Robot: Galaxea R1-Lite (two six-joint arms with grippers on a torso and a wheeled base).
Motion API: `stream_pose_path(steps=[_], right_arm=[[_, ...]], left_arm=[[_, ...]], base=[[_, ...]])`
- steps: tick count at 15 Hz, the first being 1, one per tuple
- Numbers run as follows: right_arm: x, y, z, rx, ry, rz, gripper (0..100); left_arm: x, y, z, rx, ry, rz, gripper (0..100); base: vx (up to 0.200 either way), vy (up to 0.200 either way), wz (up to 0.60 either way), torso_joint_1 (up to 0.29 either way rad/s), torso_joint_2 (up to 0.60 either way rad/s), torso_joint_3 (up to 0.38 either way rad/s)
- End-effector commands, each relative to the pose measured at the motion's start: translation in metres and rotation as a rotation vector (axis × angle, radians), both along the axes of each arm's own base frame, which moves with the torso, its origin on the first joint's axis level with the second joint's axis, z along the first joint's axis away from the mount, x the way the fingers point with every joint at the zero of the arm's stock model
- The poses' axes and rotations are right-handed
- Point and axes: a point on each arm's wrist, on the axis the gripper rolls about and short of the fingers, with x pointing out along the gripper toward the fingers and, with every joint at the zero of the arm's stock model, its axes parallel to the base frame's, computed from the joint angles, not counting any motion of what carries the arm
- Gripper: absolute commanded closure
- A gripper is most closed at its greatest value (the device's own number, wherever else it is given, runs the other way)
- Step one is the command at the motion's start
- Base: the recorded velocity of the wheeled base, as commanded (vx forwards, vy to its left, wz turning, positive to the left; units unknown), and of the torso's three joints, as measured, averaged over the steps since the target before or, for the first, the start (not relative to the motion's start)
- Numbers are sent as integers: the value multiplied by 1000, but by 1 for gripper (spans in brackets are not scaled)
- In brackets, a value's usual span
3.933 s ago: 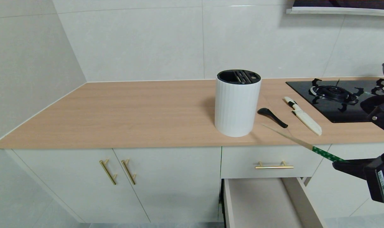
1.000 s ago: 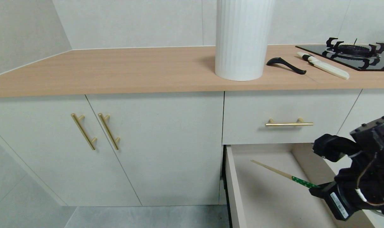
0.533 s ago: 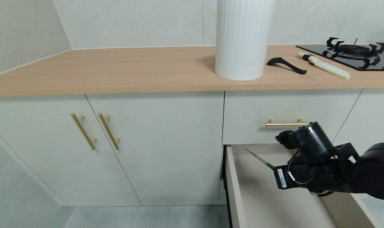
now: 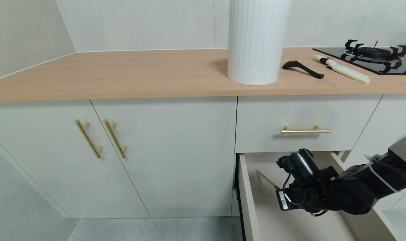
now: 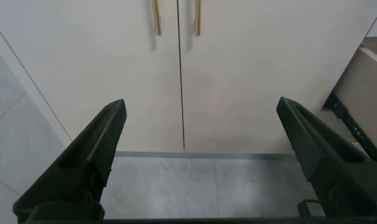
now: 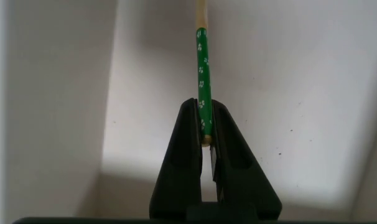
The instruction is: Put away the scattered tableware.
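Green white-spotted chopstick (image 6: 203,68), black claw (image 6: 205,117)

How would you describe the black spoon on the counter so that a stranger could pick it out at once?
Find the wooden countertop and the tall white ribbed holder standing on it. Between that holder and the pale knife beside the stove lies the black spoon. It is the only all-black utensil there, short and curved, while the knife is long and cream-coloured.
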Motion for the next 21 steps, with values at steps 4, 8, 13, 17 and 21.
stream_pose_path(steps=[4,8,13,17,21], right_arm=[[4,2,-40,-63,108,1,100],[9,5,-62,-74,126,1,100],[10,6,-65,-72,125,0,100],[10,6,-65,-66,122,-10,100],[10,6,-66,-68,125,-10,0]], left_arm=[[0,0,0,0,0,0,0],[0,0,0,0,0,0,0],[0,0,0,0,0,0,0],[0,0,0,0,0,0,0],[0,0,0,0,0,0,0]], base=[[0,0,0,0,0,0],[0,0,0,0,0,0],[0,0,0,0,0,0],[0,0,0,0,0,0],[0,0,0,0,0,0]])
